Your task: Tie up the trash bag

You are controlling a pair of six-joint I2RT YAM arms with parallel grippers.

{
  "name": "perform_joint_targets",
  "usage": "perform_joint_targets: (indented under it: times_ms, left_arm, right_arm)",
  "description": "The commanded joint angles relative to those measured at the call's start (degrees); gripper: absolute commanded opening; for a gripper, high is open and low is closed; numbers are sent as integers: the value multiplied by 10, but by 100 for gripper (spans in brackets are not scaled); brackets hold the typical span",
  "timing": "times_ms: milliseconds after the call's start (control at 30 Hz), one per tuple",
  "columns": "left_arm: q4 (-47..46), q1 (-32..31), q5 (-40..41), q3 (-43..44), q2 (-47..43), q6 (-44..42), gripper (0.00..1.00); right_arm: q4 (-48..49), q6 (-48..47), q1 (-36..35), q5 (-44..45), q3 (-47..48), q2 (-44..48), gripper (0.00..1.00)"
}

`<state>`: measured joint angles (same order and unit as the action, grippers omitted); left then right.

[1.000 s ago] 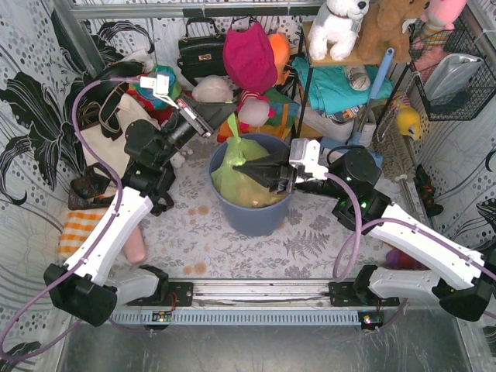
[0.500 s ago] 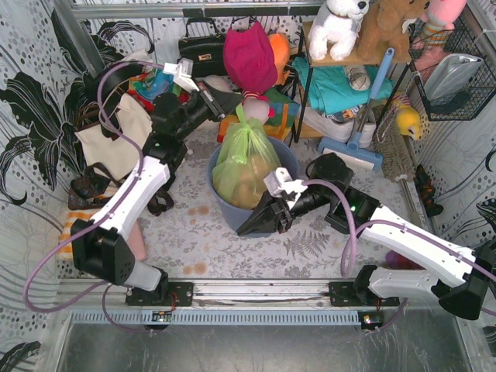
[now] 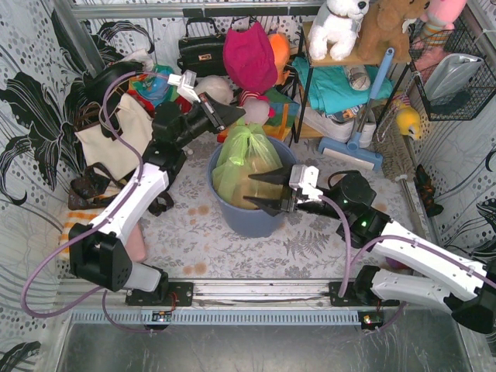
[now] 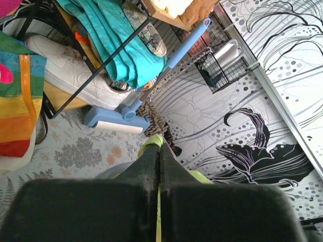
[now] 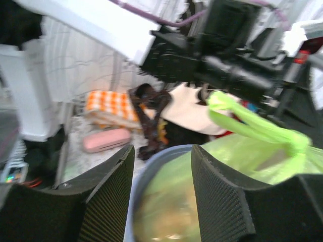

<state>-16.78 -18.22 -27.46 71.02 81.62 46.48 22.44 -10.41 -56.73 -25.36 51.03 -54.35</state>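
Note:
The trash bag is light green and sits in the round blue-grey bin with tan paper showing through. Its top is drawn up into a thin neck. My left gripper is shut on that neck, and in the left wrist view a green strip runs between the closed fingers of the left gripper. My right gripper stands open at the bin's right side, its fingertips against the bag's flank with nothing held. In the right wrist view the right gripper frames the bag and the bin's rim.
A white tote and a black handbag lie behind the left arm. A shelf with teal cloth and a blue-handled mop stand to the right. A pink case and an orange checked cloth lie at left.
My right gripper has come down from the bin's front to its right side and opened. The left gripper, still shut on the bag's neck, has shifted slightly down and right.

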Motion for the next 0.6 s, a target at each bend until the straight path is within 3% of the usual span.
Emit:
perform_joint_targets:
  times_ms: [0,167,300,567]
  left_arm:
    - [-23,5,-12,-23,-26,6,0]
    - [-13,5,-16,-31,-38,6,0]
    - [-1,5,-18,-31,-43,6,0]
    - [7,5,-20,-33,-52,8,0]
  right_arm:
    - [132,-52,-2,127,-24,-18,49]
    - [190,-77,-3,144,-17,-50,48]
    - [245,-126,-7,132,-29,-61,42]
    - [232,-190,-9,99,-3,-91,27]
